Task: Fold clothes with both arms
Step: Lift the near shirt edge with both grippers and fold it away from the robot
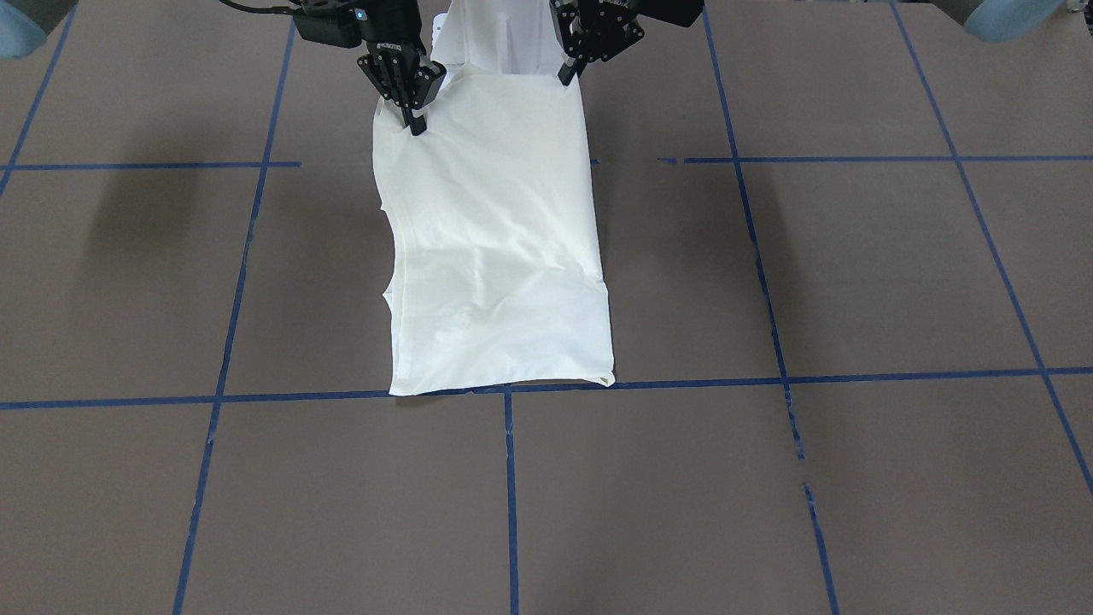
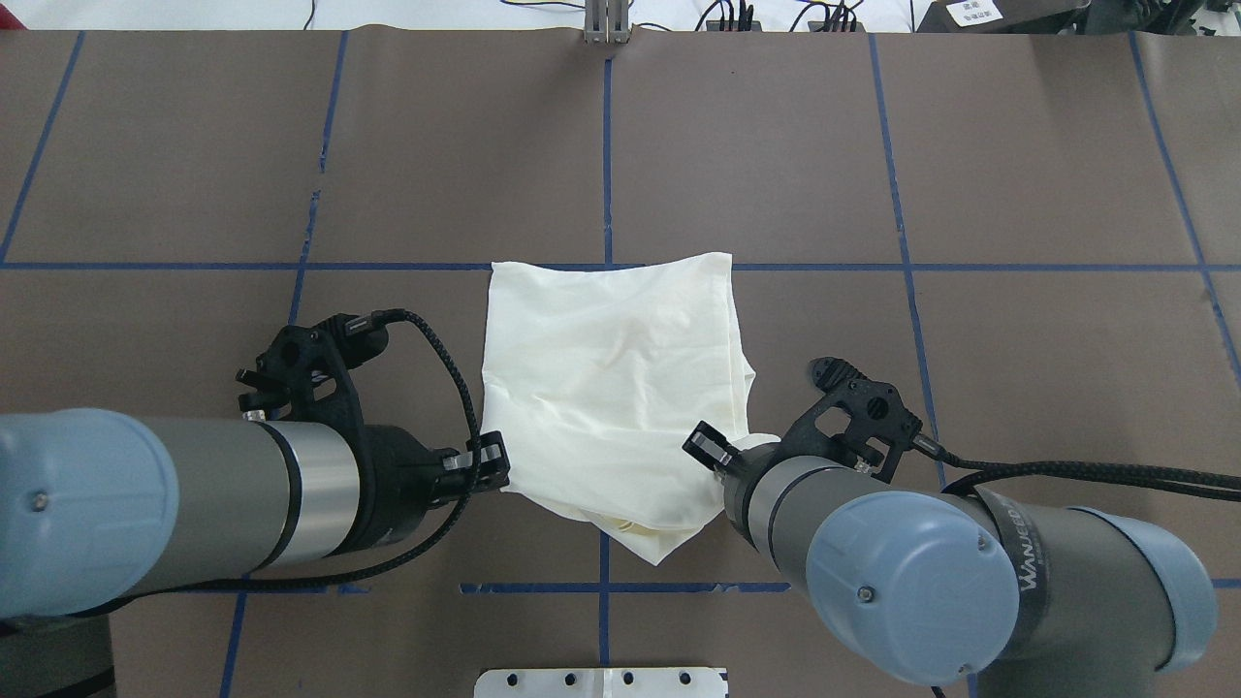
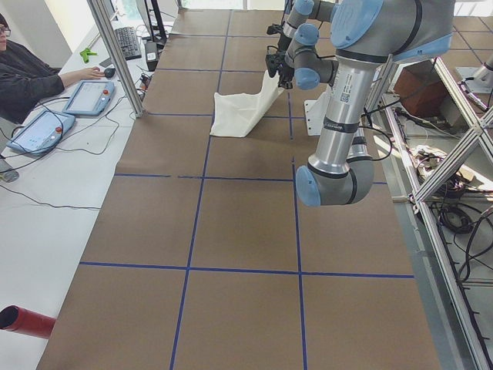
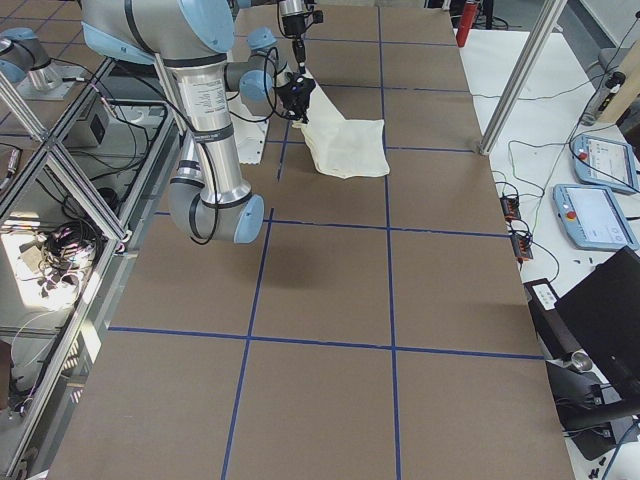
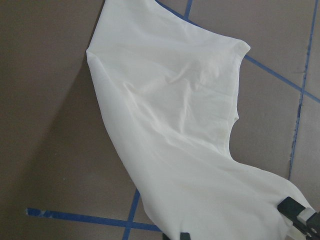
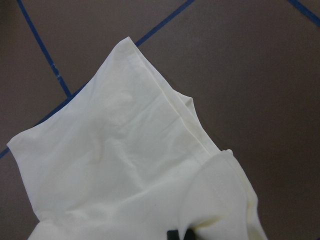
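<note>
Exterior front-facing: left end effector and right end effector both clenched on shirt edge. Risk: right pinch possibly shallow; slip skews fold.

Plain cream shirt spread rumpled over the brown table, stacked layers along its right edge, blue tape lines crossed behind

Filmed from overhead looking forward and down, steeply from across the desk, along it from both ends, close-up from each wrist, all sharing the cream T-shirt.
</note>
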`<state>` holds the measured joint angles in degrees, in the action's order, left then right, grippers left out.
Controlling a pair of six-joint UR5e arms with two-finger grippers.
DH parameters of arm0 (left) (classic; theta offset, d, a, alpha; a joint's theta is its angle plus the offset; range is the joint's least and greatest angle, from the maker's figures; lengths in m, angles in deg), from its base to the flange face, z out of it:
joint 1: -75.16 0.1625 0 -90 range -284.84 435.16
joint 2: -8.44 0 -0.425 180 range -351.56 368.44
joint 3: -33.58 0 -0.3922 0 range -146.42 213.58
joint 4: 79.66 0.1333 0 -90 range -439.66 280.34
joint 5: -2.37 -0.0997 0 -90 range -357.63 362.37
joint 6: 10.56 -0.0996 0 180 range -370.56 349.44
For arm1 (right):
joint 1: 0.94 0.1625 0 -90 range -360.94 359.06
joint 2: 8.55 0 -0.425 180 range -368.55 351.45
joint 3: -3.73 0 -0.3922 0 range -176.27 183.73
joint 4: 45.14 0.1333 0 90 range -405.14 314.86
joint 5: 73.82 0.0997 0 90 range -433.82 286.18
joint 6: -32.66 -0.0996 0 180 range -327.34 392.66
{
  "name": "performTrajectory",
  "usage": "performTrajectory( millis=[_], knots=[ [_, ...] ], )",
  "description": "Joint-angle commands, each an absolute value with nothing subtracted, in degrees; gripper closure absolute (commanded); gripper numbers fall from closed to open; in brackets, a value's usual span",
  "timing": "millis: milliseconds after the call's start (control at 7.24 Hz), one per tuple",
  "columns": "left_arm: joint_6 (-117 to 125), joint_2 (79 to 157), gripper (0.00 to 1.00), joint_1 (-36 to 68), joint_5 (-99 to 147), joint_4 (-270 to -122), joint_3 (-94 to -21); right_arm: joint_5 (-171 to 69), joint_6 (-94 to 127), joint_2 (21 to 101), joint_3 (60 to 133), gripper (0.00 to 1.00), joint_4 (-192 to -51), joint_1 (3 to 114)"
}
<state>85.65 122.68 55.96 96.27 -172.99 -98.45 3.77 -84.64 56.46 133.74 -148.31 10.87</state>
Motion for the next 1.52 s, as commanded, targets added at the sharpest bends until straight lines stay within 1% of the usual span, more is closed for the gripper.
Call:
performTrajectory(
  millis=[0, 138, 414, 691, 829, 967, 1105, 1381],
  knots=[
    [77.2, 125.5, 1.00, 48.0, 96.5, -173.8, -89.3, 3.8, -79.6, 52.9, 126.2, 1.00, -146.0, 15.6],
    [74.0, 127.1, 1.00, 44.8, 96.5, -176.1, -83.7, 4.1, -78.6, 50.7, 119.4, 1.00, -142.0, 18.5],
    [72.3, 128.8, 1.00, 41.3, 96.7, -183.8, -72.5, 5.3, -76.3, 49.6, 110.5, 1.00, -134.1, 22.1],
    [70.0, 133.0, 1.00, 39.7, 96.4, -187.4, -62.4, 5.5, -75.5, 46.0, 102.2, 1.00, -130.5, 23.2],
    [68.7, 134.2, 1.00, 39.7, 96.3, -190.0, -59.3, 5.7, -75.0, 44.6, 98.6, 1.00, -129.1, 24.2],
    [68.2, 136.0, 1.00, 39.7, 96.2, -190.3, -56.5, 7.6, -72.9, 43.8, 96.7, 1.00, -128.2, 26.0],
    [67.5, 137.7, 1.00, 39.7, 96.2, -190.3, -53.9, 9.7, -69.9, 43.8, 96.4, 1.00, -128.2, 28.0],
    [66.3, 138.1, 1.00, 39.9, 96.2, -190.5, -51.6, 11.3, -66.4, 42.9, 94.3, 1.00, -127.8, 29.3]
  ],
)
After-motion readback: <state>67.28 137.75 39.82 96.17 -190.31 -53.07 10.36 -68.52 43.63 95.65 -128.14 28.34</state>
